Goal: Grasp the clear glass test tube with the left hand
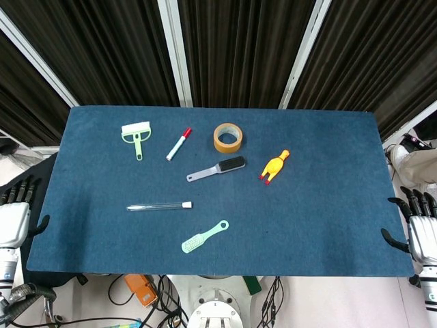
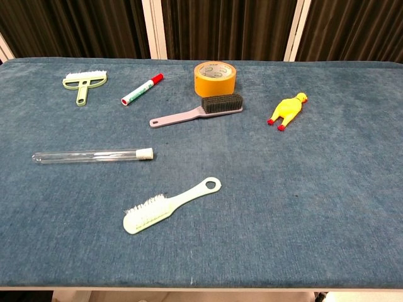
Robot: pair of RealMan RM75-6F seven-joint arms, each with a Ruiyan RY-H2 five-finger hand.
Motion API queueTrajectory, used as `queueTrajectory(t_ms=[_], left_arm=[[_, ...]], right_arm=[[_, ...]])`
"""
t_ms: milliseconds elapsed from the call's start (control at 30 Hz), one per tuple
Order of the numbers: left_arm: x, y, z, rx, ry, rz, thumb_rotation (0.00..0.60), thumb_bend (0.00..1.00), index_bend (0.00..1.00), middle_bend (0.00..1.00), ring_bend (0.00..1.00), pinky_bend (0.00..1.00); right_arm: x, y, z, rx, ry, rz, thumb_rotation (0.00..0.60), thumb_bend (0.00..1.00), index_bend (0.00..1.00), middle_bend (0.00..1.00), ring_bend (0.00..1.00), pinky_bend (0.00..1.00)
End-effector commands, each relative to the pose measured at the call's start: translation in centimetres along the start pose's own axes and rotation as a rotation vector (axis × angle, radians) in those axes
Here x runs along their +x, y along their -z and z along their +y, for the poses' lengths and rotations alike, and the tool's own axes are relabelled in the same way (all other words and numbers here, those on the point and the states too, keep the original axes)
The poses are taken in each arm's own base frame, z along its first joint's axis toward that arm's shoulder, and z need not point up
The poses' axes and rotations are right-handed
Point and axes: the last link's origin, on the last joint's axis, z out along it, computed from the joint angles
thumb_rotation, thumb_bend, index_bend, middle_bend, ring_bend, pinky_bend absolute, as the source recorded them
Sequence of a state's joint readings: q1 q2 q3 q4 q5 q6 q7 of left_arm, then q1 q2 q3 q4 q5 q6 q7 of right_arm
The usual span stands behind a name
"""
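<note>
Both hands visible in head view only; chest view crops them out, shows just the tabletop items closer up. Left hand (image 1: 13, 222) off the table's left edge, near the front corner, fingers up and spread, thumb toward the cloth, holding nothing, not touching anything. Right hand (image 1: 421, 232) off the right edge, same pose mirrored: fingers apart, empty.

Clear glass test tube (image 1: 158, 206) flat on the blue table (image 1: 321, 205), left of centre, lengthwise left-right, white cap (image 2: 144, 153) at its right end, rounded closed end pointing left. Well apart from the left hand. Chest view confirms tube clear (image 2: 92, 155), cloth visible through it, nothing touching it.

Other items, all separate from each other except where noted:
- Light green brush (image 2: 169, 206) near front of tube, ring handle end up-right, bristles down-left.
- Grey brush with black bristles (image 2: 196, 112) behind tube, centre of table.
- Orange tape roll (image 2: 215, 78) just behind the grey brush's bristle end; touching or not, cannot tell.
- Red-capped marker (image 2: 141, 89) left of tape, tilted.
- Green scraper brush (image 2: 84, 83) far left rear.
- Yellow rubber chicken (image 2: 287, 110) right of centre.

Dark ribbed curtains (image 1: 239, 48) behind the table in head view.
</note>
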State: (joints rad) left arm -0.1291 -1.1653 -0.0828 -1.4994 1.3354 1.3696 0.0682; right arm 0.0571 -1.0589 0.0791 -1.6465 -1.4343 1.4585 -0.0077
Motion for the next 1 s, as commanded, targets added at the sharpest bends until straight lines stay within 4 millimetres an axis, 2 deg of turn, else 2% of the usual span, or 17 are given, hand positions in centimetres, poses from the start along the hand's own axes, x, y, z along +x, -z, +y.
queueTrajectory(t_ms=[33, 233, 300, 433, 600, 800, 1000], left_arm=[[-0.2, -0.1, 0.3, -0.006, 0.002, -0.01, 0.6, 0.31, 0.04, 0.0, 0.0, 0.12], [-0.8, -0.6, 2.2, -0.07, 0.02, -0.041, 0.6, 0.3, 0.04, 0.0, 0.0, 0.12], [-0.7, -1.3, 3.4, -0.106, 0.026, -0.049, 0.6, 0.29, 0.04, 0.0, 0.0, 0.12], [-0.1, -2.9, 6.2, -0.174, 0.021, -0.051, 0.6, 0.22, 0.04, 0.02, 0.0, 0.12], [-0.7, -4.1, 9.8, -0.23, 0.007, -0.119, 0.6, 0.21, 0.04, 0.06, 0.0, 0.12], [-3.0, -3.8, 14.2, -0.283, -0.032, -0.233, 0.6, 0.21, 0.04, 0.13, 0.0, 0.12], [-4.2, -3.2, 18.1, -0.332, -0.033, -0.276, 0.6, 0.21, 0.11, 0.18, 0.0, 0.12]], right_arm=[[0.0, 0.0, 0.0, -0.003, -0.004, 0.0, 0.6, 0.36, 0.31, 0.14, 0.11, 0.02], [0.0, 0.0, 0.0, -0.006, -0.014, -0.006, 0.6, 0.36, 0.31, 0.14, 0.11, 0.02], [0.0, 0.0, 0.0, -0.006, -0.015, -0.006, 0.6, 0.36, 0.31, 0.14, 0.11, 0.02], [-0.1, -0.1, 0.0, -0.007, -0.013, -0.01, 0.6, 0.36, 0.31, 0.14, 0.11, 0.02], [-0.2, -0.3, 0.0, -0.006, -0.01, -0.016, 0.6, 0.36, 0.31, 0.14, 0.11, 0.02], [-0.2, -0.3, 0.0, -0.005, -0.011, -0.018, 0.6, 0.36, 0.31, 0.14, 0.11, 0.02], [-0.2, -0.4, -0.1, -0.003, -0.01, -0.024, 0.6, 0.36, 0.31, 0.14, 0.11, 0.02]])
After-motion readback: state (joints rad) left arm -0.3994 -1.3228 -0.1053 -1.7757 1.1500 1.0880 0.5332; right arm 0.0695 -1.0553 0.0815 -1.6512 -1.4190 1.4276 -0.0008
